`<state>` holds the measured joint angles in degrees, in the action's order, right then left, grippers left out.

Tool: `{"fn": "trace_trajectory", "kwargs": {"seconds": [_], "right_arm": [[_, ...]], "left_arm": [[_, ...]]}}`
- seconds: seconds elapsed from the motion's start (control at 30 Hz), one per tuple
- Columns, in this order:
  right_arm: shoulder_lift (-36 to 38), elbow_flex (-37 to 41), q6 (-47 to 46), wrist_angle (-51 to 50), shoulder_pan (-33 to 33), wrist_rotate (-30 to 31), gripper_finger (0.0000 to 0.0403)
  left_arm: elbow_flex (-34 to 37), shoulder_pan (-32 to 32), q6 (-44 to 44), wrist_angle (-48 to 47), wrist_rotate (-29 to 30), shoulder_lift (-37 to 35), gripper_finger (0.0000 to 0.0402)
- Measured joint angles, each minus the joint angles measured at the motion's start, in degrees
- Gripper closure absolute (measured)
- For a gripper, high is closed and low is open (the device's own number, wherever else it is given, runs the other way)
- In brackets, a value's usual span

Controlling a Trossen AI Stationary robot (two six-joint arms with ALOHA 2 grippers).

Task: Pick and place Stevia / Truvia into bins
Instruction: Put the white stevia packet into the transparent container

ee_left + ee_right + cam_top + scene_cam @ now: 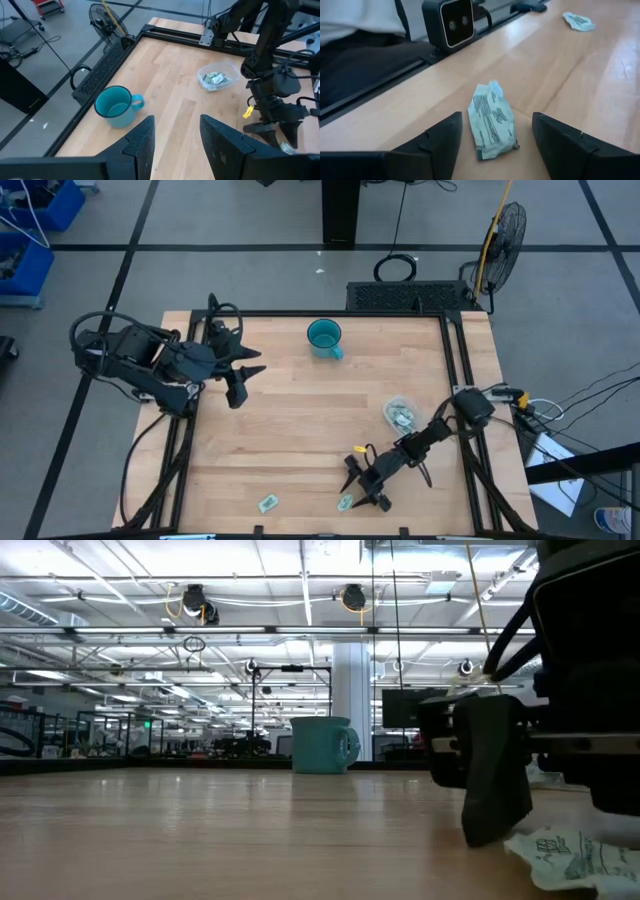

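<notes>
Near the front edge of the bench (300,430), a pale green sachet (491,121) lies flat between the spread fingers (437,142) of the right hand (363,483). Neither finger touches it, so the hand is open and grips nothing. In the right wrist view the sachet's long axis runs roughly along the hand's reach, between the two fingers, with its crumpled end pointing away from the wrist. Dark lines of print cover its face, but they are too small to read; no brand can be made out.

A second sachet (267,503) rests on the wood to the left of the first one, well apart from it, also close to the front edge.

Farther back, toward the right side, a clear plastic tub (400,415) holds several sachets already; their print is likewise unreadable.

A teal mug (324,338) stands upright near the back edge, handle turned toward the right side.

Over the bench's left side, the left hand (240,379) hangs with its fingers (144,145) parted, empty.
</notes>
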<state>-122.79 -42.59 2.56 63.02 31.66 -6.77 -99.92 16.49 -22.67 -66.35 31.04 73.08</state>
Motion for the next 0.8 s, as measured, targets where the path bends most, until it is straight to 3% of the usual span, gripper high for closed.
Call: {"fn": "trace_trajectory", "kwargs": {"seconds": [0.27, 0.8], "right_arm": [[-3.52, -0.07, -0.28, 3.90, -0.57, -1.03, 0.0175], [-3.55, 0.00, 1.59, 1.98, -1.67, -2.70, 0.0265]], "left_arm": [[0.00, 0.00, -0.08, 0.09, 0.03, 0.00, 0.0238], [0.00, 0.00, -0.08, 0.11, 0.01, 0.00, 0.0238]]}}
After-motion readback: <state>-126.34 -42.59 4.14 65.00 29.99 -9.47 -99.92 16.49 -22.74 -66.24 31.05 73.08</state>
